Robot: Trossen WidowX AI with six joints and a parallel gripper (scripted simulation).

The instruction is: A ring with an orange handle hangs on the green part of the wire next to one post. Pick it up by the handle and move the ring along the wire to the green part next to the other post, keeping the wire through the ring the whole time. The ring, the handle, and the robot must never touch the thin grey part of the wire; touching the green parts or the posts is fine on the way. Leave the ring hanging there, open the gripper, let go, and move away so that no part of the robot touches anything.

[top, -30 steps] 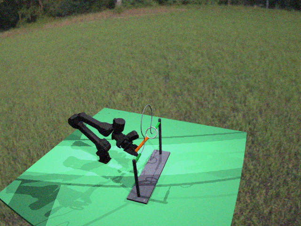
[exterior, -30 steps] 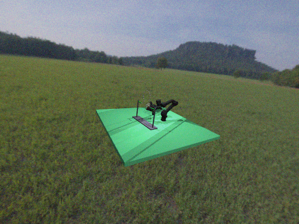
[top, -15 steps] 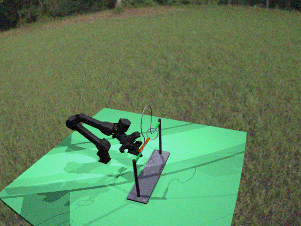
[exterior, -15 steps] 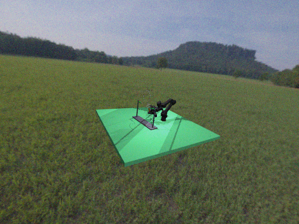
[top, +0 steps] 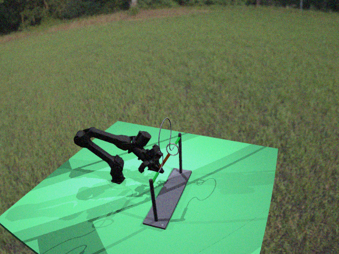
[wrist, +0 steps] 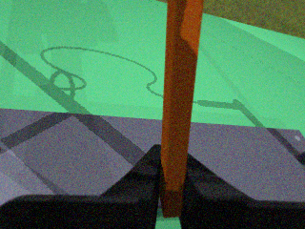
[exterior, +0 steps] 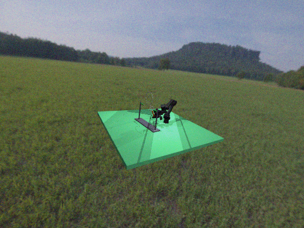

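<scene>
You are working on a green table top (top: 232, 169) (exterior: 171, 144) (wrist: 29, 76) that is standing in a grassy field (top: 232, 82) (exterior: 61, 147) (wrist: 267, 14), with a wooded hill (exterior: 208, 56) rising at one o'clock in the exterior view. Long shadows are crossing the surface and a grey base board (top: 164, 205) (exterior: 145, 123) (wrist: 229, 157). In the top view, one post (top: 153, 200) (exterior: 139, 110) is standing at the board's seven o'clock end, the other post (top: 180, 155) (exterior: 156, 121) at its one o'clock end.

Your gripper (top: 160, 166) (exterior: 154, 114) (wrist: 165, 151) is holding the orange handle (top: 164, 160) (exterior: 153, 113) (wrist: 180, 95), its fingers closing narrowly on both sides of it. From the claw, the handle is running toward one o'clock in the top view, up to the ring (top: 178, 151) (exterior: 150, 107). The ring is sitting at about eight o'clock from the top of the one o'clock post, near the bottom of the looping wire (top: 159, 134) (exterior: 152, 98).

The wrist view is cutting off the handle's upper end and leaving the ring out. In the exterior view, the ring is showing too small and faint to read. You cannot tell whether the ring or handle is touching thin grey wire, as they are overlapping it in the top view.
</scene>
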